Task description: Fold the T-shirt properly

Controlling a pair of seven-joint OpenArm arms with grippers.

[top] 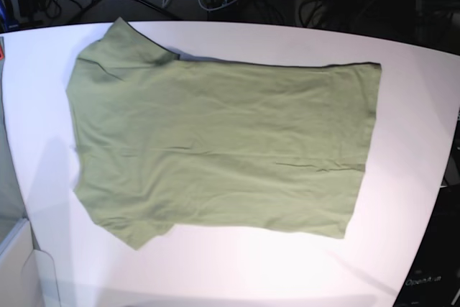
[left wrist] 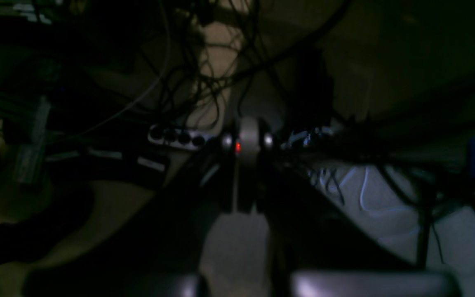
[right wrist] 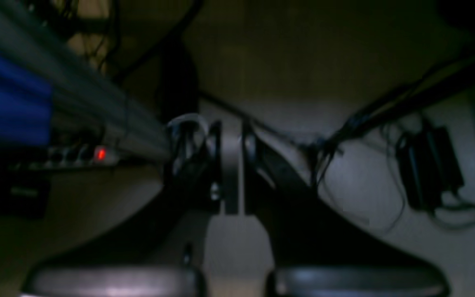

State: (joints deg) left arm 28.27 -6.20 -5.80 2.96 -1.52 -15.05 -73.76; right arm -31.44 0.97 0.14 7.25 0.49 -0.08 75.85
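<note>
Your T-shirt (top: 223,145) lies flat, unfolded, mid counter (top: 410,106), sleeves at 9 o'clock, hem at 3. Your left hand (left wrist: 245,165) and right hand (right wrist: 231,177) both sit pinched together, holding nothing, aimed at dark cables (left wrist: 196,74) off the counter.

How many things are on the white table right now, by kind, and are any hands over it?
T-shirt, olive green, spread flat: 1
Hands over the table in the base view: 0
Total: 1 thing, the shirt.
</note>
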